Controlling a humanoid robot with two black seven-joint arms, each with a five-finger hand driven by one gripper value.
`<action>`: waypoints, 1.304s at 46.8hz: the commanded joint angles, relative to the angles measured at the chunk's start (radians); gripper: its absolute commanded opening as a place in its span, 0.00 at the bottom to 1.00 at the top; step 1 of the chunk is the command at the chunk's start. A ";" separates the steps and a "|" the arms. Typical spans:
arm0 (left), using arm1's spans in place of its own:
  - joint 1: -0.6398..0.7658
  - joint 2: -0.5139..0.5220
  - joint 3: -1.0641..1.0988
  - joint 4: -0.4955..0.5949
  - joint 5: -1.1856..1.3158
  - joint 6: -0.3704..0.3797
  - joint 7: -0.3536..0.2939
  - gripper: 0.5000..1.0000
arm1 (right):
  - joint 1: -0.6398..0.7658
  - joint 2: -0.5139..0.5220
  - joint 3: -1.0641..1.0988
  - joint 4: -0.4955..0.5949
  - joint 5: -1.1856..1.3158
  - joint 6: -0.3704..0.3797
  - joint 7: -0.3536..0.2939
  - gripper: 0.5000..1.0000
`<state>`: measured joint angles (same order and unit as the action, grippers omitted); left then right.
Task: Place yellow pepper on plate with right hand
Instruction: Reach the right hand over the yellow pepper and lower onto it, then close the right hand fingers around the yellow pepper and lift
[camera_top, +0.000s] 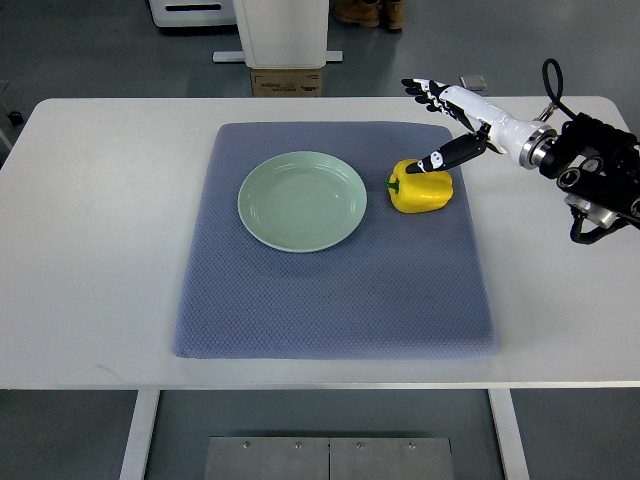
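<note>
- Reaching in from the picture's right edge, the right hand (447, 128) is the only hand in view — the left arm does not show, so the right is the nearer one by default.
- The yellow pepper (421, 187) lies on the blue-grey mat (330, 300), just beside the right rim of the green plate (302, 200) and apart from it.
- From the hand, the pepper lies below and slightly to the picture's left; its stem end points toward the plate, so its long axis runs roughly left to right.
- The hand is spread wide: its white fingers (425, 90) fan out up and away from the pepper, while the dark thumb (447, 156) angles down onto the pepper's top, touching it or nearly so.
- It holds nothing — no grasp has closed yet, as far as I can judge.
- The carry to the plate would be short, leftward across the mat.
</note>
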<state>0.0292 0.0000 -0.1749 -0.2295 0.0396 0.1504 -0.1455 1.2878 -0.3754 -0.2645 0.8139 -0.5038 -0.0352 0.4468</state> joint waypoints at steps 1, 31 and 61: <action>0.000 0.000 0.000 -0.001 0.000 0.000 0.000 1.00 | 0.025 0.004 -0.061 0.010 -0.024 -0.014 0.000 1.00; 0.000 0.000 0.000 -0.001 0.000 0.000 0.000 1.00 | 0.074 0.108 -0.321 0.011 -0.079 -0.203 -0.042 1.00; 0.000 0.000 0.000 -0.001 0.000 0.000 0.000 1.00 | 0.064 0.178 -0.429 -0.102 -0.078 -0.213 -0.103 1.00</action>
<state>0.0291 0.0000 -0.1749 -0.2299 0.0393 0.1503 -0.1457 1.3533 -0.1988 -0.6772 0.7236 -0.5813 -0.2492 0.3447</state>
